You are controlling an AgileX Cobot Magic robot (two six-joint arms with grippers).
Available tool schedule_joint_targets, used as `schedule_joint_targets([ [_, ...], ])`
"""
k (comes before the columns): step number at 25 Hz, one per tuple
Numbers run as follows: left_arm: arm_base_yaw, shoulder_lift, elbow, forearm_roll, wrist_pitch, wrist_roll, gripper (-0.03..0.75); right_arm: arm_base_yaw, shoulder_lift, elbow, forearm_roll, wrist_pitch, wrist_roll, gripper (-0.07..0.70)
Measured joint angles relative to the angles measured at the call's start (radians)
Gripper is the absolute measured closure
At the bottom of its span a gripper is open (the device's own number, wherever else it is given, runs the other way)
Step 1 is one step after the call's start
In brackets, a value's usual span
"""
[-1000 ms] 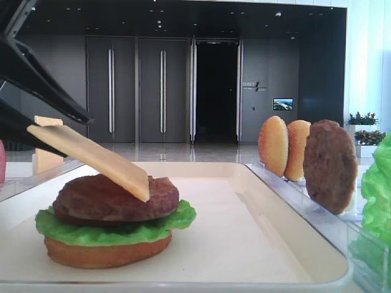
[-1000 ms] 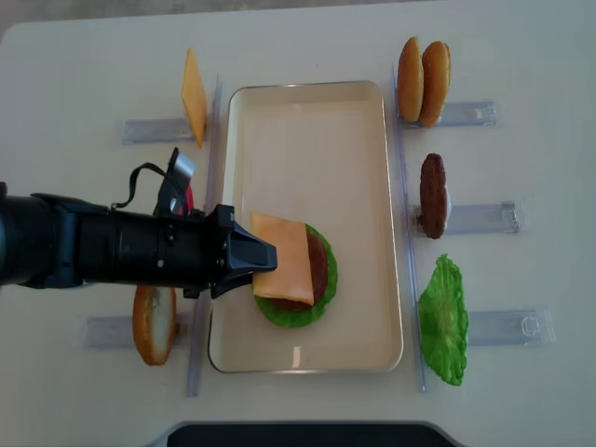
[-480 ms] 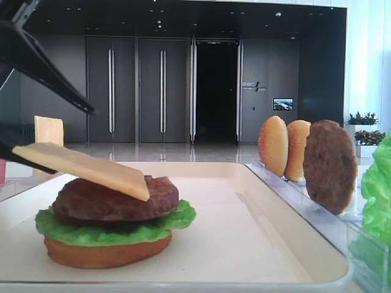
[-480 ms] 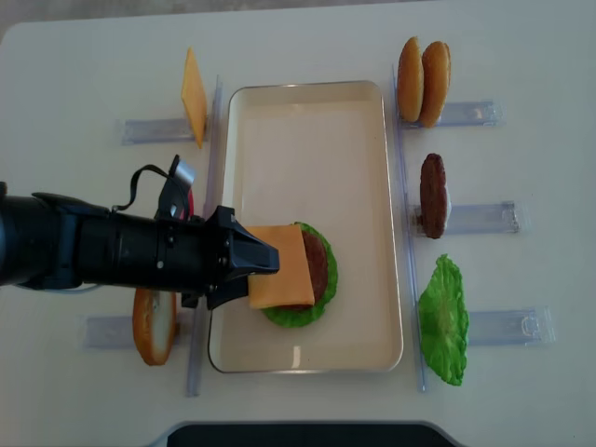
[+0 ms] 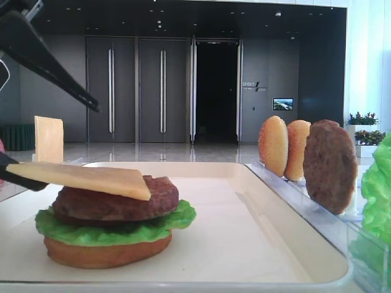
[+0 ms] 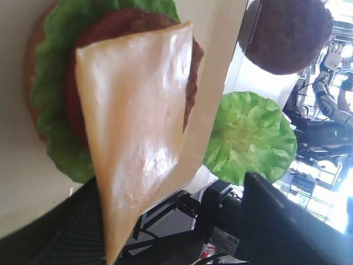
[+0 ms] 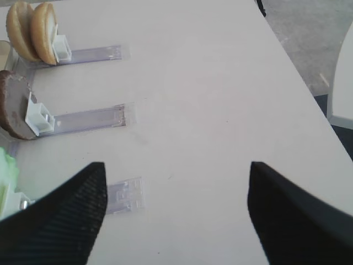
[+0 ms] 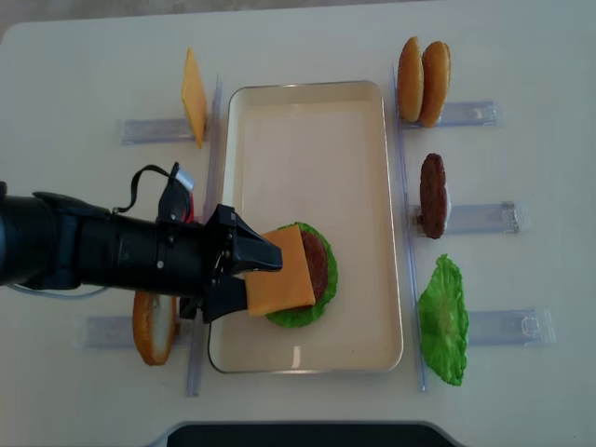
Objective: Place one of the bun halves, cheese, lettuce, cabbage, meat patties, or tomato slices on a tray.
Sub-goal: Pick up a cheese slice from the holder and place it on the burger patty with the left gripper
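Observation:
A pale yellow cheese (image 8: 284,279) slice lies almost flat, its far edge on the meat patty (image 5: 122,201) and its near end on the lower finger of my left gripper (image 8: 251,284). That gripper is open, its upper finger raised well above the slice (image 5: 85,178). The patty tops green lettuce (image 5: 110,232) and a bun half (image 5: 104,253) on the cream tray (image 8: 307,121). In the left wrist view the cheese (image 6: 132,110) hangs over the stack. My right gripper (image 7: 177,165) stands open above bare table, holding nothing.
Clear holders flank the tray. A second cheese slice (image 8: 193,96) and a bun half (image 8: 154,324) stand on the left. Two bun halves (image 8: 422,81), a patty (image 8: 433,194) and a lettuce leaf (image 8: 443,319) are on the right.
My left jaws have spread wide. The cheese has dropped from a steep tilt to nearly flat on the patty. The right gripper shows no earlier view.

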Motion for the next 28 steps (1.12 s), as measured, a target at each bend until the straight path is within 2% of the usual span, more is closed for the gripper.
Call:
schedule_joint_targets([
  [21, 0.0, 0.0, -0.001, 0.029, -0.012, -0.021, 0.171, 0.0, 0.0, 0.0, 0.0, 0.0, 0.0, 0.097],
  [28, 0.0, -0.016, -0.052, 0.072, -0.024, -0.042, 0.171, 0.0, 0.0, 0.0, 0.0, 0.0, 0.0, 0.097],
])
